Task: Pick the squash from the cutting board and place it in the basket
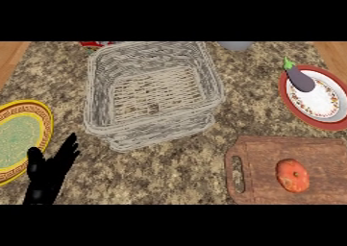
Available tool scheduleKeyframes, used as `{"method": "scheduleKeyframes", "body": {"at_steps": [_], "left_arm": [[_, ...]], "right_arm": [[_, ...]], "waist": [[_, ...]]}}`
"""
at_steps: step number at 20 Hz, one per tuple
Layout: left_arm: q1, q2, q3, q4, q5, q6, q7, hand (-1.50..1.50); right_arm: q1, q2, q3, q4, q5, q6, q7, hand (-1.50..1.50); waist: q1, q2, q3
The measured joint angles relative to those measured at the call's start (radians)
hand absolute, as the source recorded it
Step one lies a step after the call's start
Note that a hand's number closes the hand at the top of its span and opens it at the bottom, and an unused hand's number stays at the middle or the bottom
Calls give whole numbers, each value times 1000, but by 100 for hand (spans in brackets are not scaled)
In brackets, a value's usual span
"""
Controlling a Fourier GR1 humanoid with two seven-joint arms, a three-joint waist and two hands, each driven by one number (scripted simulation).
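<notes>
Task not begun: squash point(293, 176) lies on the cutting board point(325, 158).
Left hand point(48, 175) fingers straight, holding nothing; basket point(105, 77) above-right of them; right hand unseen.

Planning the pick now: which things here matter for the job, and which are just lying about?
Job: squash, cutting board, basket.
Lying about: eggplant on the red-rimmed plate, yellow plate. The left hand rests open at lower left.
</notes>
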Motion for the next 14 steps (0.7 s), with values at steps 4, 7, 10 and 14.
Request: {"method": "scheduleKeyframes", "body": {"at_steps": [4, 7, 10, 14], "left_arm": [[-3, -17, 2, -4, -20, 1, 11, 0], [-10, -20, 6, -4, -28, -12, 28, 0], [-3, -33, 4, -26, -49, 4, 43, 0], [-3, -33, 29, -11, -47, -30, 46, 0]], "right_arm": [[28, 82, 56, -9, 115, -5, -17, -150], [30, 135, 116, 37, 223, -8, -50, -150], [32, 182, 174, 81, 308, -2, -67, -150], [34, 245, 219, 138, 397, 2, -106, -150]], "waist": [[5, 0, 1], [9, 1, 1], [12, 2, 1], [11, 2, 1]]}}
